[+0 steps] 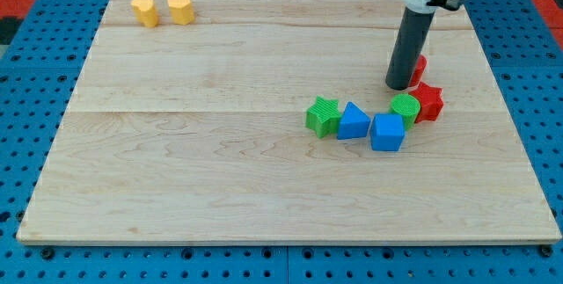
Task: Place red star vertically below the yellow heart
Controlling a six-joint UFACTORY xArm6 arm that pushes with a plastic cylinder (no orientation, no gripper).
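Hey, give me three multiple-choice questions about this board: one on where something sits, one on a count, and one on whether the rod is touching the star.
1. Where are the two yellow blocks?
A. the view's top left
B. the view's bottom right
C. centre

2. How many blue blocks are there?
A. one
B. two
C. four

3. My tip relative to the red star?
A. resting on top of it
B. just up-left, close by
C. far across the board

Answers:
1. A, yellow heart and the other yellow block lie there.
2. B, a blue triangle and a blue cube.
3. B, my tip is beside the red star; contact unclear.
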